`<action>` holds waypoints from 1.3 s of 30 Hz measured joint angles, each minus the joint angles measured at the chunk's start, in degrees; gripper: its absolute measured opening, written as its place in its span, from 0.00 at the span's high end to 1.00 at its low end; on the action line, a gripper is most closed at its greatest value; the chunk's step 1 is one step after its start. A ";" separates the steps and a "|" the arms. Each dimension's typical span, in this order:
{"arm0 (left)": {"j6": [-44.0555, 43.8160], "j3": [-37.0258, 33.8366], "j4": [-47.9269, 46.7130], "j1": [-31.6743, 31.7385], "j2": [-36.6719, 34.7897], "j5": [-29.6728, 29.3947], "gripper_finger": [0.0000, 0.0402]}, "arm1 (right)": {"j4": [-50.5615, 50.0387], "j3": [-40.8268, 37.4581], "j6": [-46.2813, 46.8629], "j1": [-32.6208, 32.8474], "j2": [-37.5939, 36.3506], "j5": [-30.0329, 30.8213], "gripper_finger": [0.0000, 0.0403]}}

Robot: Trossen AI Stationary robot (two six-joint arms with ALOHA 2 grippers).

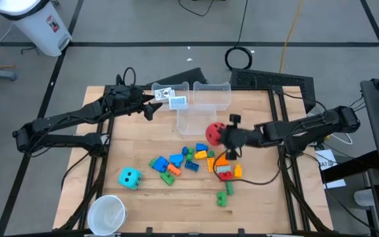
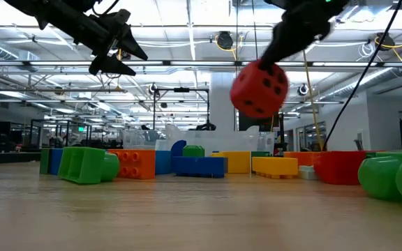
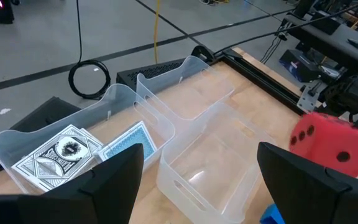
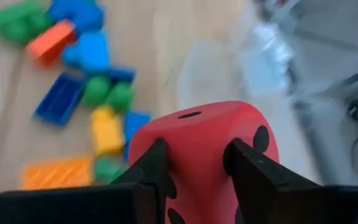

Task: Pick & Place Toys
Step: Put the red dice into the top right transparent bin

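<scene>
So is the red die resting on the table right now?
No, the red die hangs clear above the table, pinched in the right gripper.

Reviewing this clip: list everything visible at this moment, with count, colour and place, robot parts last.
Red die: one, red with black dots, held in the air above the table, beside the bins.
Cyan die: one, cyan, near the table's front left.
Blocks: many; blue, green, orange, yellow, red; heaped mid-table.
Picture cards: two, white and blue, inside the leftmost bin.
Clear bins: three, transparent, at the table's far edge.
White cup: one, front left corner.
Table: one, light wood.
Left gripper: open, above the card bin.
Right gripper: shut on the red die.
</scene>
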 joint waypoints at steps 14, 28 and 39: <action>1.70 0.00 -0.07 0.02 0.00 -0.01 0.20 | 26.90 0.09 -20.78 -23.45 7.31 -14.52 0.77; 2.14 0.00 0.09 0.02 0.00 -0.03 0.20 | 38.09 0.04 -29.12 -34.99 22.24 -15.10 0.77; 2.84 0.00 0.35 0.02 0.00 -1.52 0.20 | 38.11 0.04 -29.79 -36.23 25.70 -17.89 0.75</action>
